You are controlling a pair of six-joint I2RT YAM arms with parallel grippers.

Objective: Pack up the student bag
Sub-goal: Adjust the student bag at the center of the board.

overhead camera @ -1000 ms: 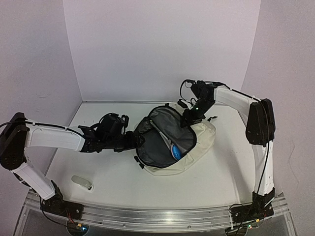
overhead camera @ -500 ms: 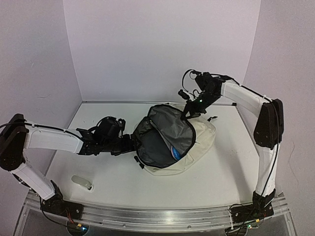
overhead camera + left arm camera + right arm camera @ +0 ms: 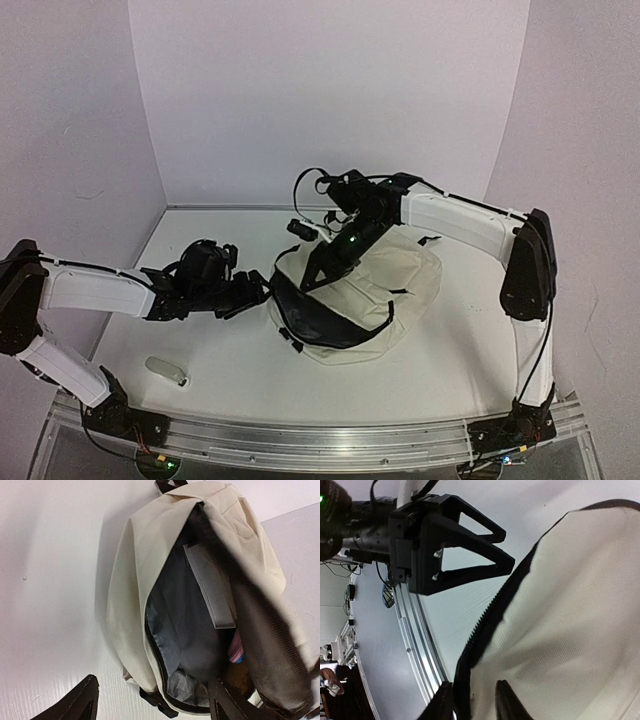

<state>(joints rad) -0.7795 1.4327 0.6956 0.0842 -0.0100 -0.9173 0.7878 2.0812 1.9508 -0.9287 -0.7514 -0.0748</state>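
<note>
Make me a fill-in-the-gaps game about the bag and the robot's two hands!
The bag is cream outside and ___ inside. The right hand pinches the bag's black ___ edge. The left hand is ___ and holds nothing.
Missing words: grey, zipper, open.

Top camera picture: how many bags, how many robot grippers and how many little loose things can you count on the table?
Bags: 1, the student bag
Grippers: 2, the left gripper and the right gripper
Little loose things: 1, a small clear thing lying on the table
Total: 4
</note>
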